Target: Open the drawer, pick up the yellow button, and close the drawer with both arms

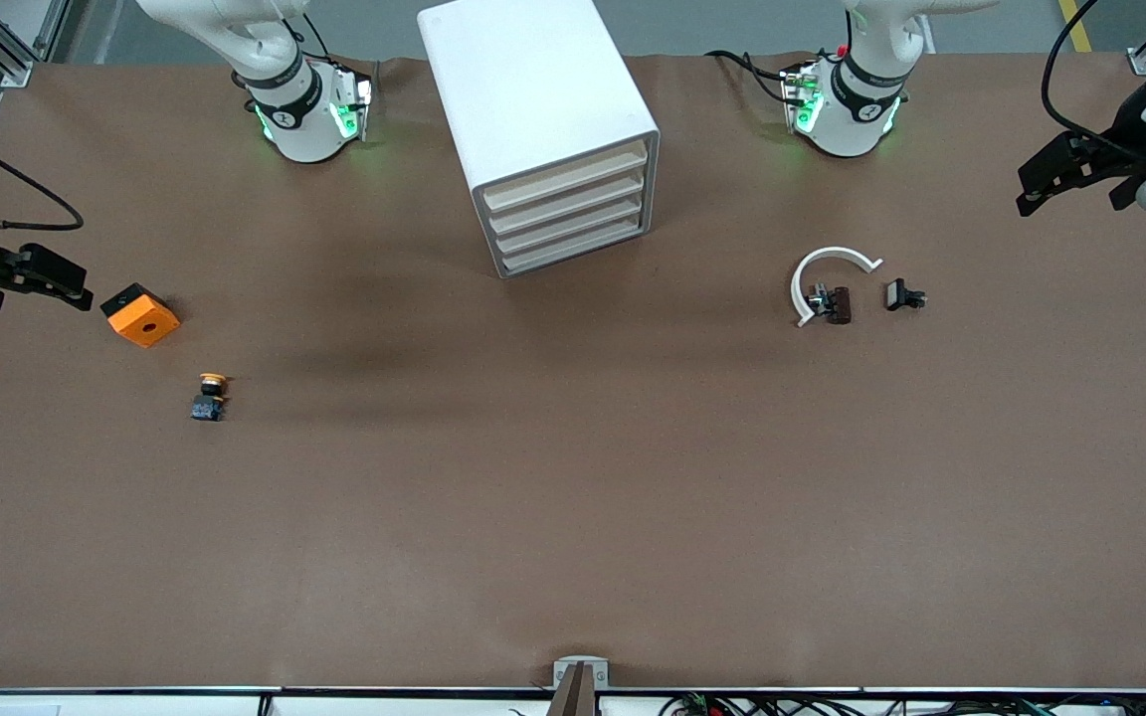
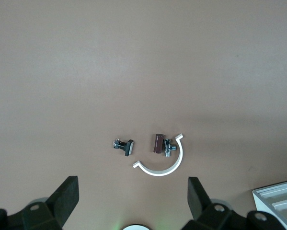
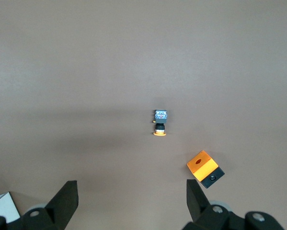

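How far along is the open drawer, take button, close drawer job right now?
Nothing looks done: the drawer sits shut in the cabinet. Nothing is in hand; the left gripper and right gripper hang open at the table's ends. The button lies on the table. Every step remains.

No words, brand names, numbers or labels can be read anywhere. The only sign-like marks are a small white emblem on the black joint band of each glossy white robot arm base, one on the right arm's (image 1: 282, 117) and one on the left arm's (image 1: 869, 113), and neither can be made out as a letter or figure.
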Controlling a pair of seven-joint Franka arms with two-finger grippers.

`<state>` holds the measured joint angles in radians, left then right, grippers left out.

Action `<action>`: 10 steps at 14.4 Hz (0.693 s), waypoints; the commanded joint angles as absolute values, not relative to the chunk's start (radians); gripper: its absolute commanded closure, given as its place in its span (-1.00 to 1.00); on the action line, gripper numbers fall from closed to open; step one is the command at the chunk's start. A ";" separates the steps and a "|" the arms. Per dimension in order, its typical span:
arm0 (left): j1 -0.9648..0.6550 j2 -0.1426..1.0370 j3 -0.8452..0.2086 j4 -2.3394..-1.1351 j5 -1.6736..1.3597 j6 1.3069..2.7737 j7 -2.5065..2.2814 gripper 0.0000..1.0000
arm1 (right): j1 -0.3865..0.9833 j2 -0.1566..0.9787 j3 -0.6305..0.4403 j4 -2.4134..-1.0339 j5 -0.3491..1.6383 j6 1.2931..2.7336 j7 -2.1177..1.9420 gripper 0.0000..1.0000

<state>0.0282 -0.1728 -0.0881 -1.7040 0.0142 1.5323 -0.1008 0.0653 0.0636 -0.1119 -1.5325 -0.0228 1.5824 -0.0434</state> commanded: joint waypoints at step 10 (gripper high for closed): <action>0.032 -0.246 -0.091 -1.758 0.005 1.534 -0.092 -1.00 | 0.060 0.075 -0.109 -1.489 -0.025 1.554 -0.034 -1.00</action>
